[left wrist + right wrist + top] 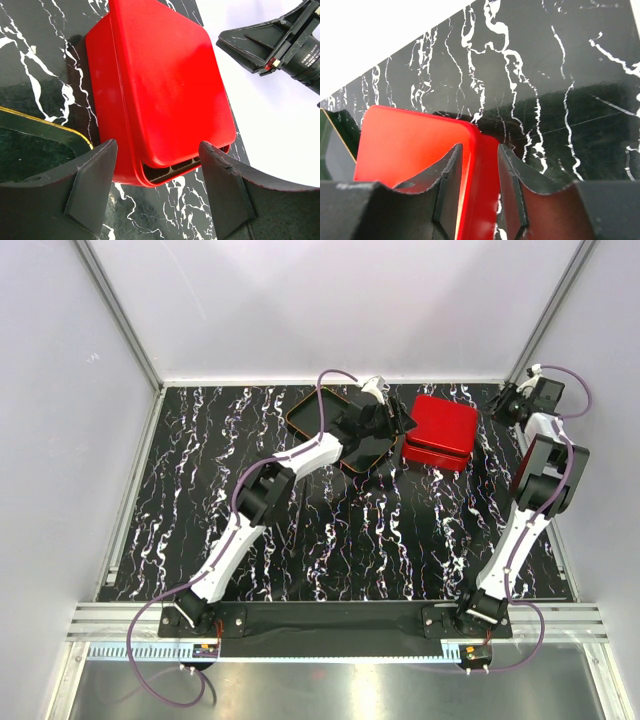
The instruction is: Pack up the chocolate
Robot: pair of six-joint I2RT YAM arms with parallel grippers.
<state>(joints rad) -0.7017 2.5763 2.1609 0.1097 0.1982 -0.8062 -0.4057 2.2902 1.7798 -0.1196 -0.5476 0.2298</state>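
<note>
One red box [432,455] sits on the black marbled desk [350,540] near its far edge, with one flat red lid [445,420] lying on top of it. In the left wrist view, a narrow slit shows under the lid at the corner nearest the camera, and a few dividers can be seen inside. One black tray [50,125] with a golden-orange rim lies just left of the box, and the left arm hides much of it from above. No chocolate can be seen in any of the three views, so I cannot tell whether it is in the box or on the tray. There are two arms, each with one two-fingered tool. The left tool [157,147] hangs over the right end of the tray, pointing at the box. Its two fingers are spread wide and hold nothing. The right tool [479,150] is at the far right of the desk, just beside the box and apart from it. Its two fingers are a narrow gap apart, with nothing gripped between them.
</note>
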